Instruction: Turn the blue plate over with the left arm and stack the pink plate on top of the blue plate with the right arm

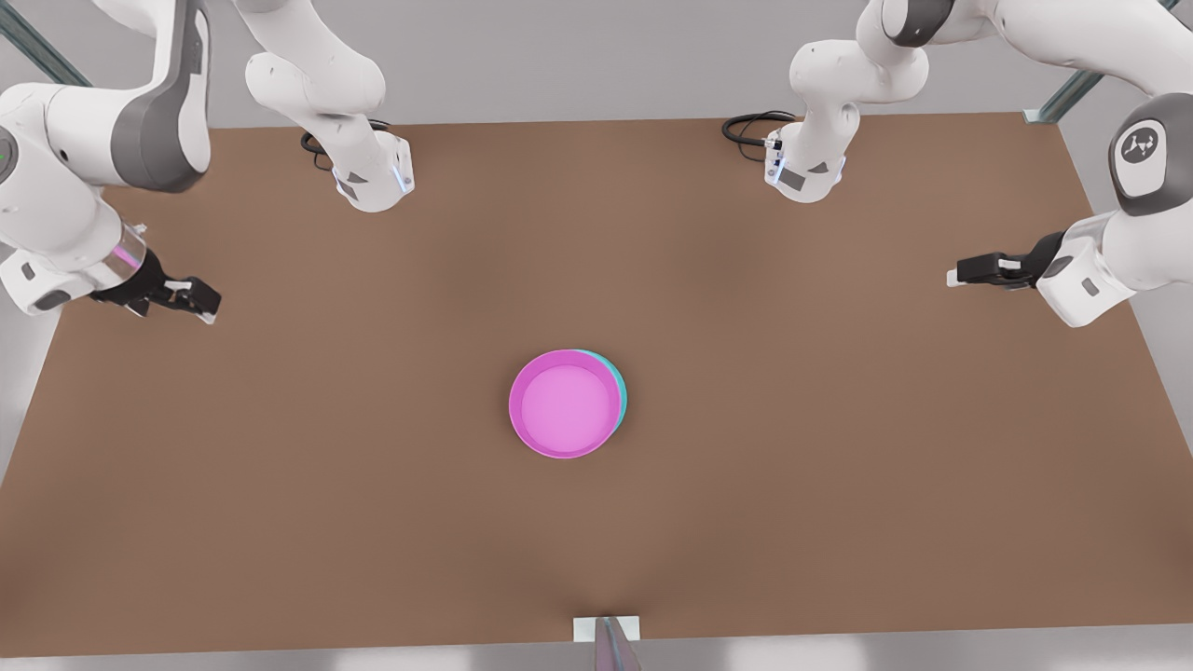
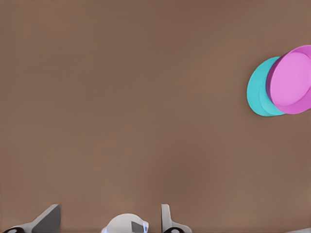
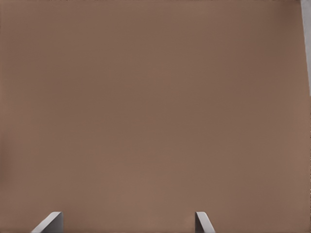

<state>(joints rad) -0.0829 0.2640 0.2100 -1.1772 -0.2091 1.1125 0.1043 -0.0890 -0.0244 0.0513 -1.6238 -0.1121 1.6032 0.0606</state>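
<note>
The pink plate (image 1: 564,403) rests rim-up on the blue plate (image 1: 622,396) at the middle of the brown table. Only a turquoise sliver shows on the front view's right side of the stack. From the left wrist view, the pink plate (image 2: 291,80) overlaps the blue plate (image 2: 260,92) far off. My left gripper (image 1: 960,273) hangs at the front view's right, well away from the plates, open and empty (image 2: 110,208). At the front view's left, my right gripper (image 1: 207,309) is open and empty (image 3: 129,213) over bare table.
Two arm bases (image 1: 373,177) (image 1: 802,168) with black cables stand at the table's back edge. One base (image 2: 124,224) shows in the left wrist view. A small white bracket (image 1: 606,629) sits at the front edge. A table edge (image 3: 307,48) shows in the right wrist view.
</note>
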